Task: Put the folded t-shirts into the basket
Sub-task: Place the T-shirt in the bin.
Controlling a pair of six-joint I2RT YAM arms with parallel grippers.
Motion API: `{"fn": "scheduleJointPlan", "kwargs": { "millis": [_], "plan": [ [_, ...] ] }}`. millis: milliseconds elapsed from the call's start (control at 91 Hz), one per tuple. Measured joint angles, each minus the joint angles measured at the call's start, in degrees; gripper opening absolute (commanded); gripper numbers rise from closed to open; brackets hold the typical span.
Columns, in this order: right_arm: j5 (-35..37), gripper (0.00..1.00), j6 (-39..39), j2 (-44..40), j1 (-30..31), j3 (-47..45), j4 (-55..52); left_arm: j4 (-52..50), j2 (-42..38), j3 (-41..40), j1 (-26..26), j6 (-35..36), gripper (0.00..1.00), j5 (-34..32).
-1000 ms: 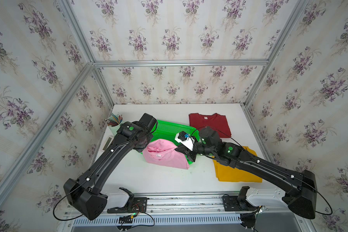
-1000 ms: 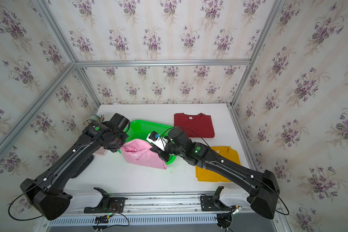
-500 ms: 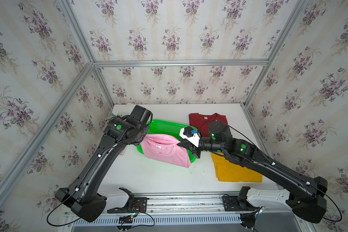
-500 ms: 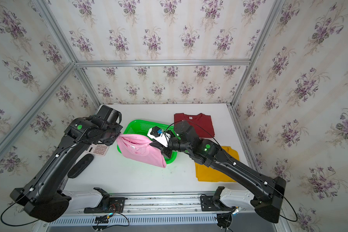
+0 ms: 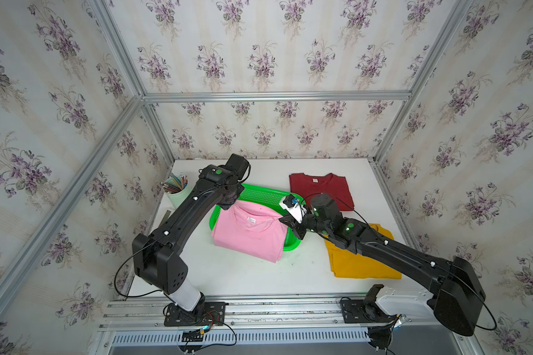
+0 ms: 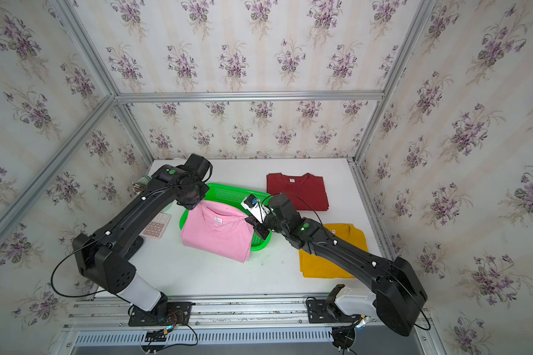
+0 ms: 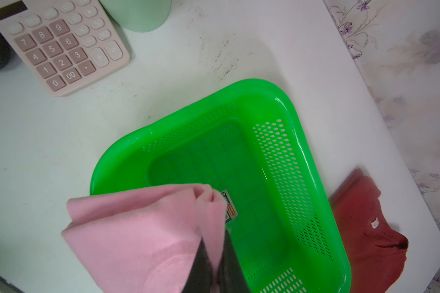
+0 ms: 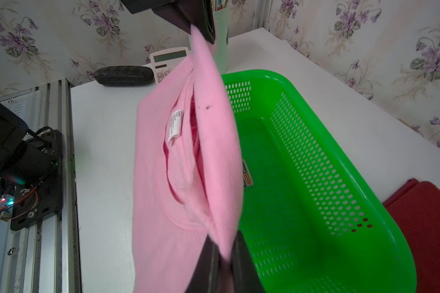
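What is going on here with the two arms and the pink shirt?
The left pincer and the right pincer are each shut on an upper corner of the pink tee. It hangs stretched between them above the near part of the basket, not yet inside. The red tee and the yellow tee lie folded on the table, untouched.

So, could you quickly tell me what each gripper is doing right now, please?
Left gripper: shut on the pink tee.
Right gripper: shut on the pink tee.
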Motion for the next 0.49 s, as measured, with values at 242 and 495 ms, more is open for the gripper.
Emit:
{"fn": "scheduleJointPlan", "kwargs": {
  "millis": [242, 495],
  "plan": [
    [-1.7, 0.00, 1.1, 5.8, -4.2, -0.8, 5.4, 6.0, 8.0, 1.8, 1.2, 4.2, 0.00, 0.4],
    [0.0, 0.00, -0.3, 16.9, -5.0, -0.6, 7.3, 10.3, 20.4, 2.5, 2.0, 5.6, 0.00, 1.1]
  ]
}}
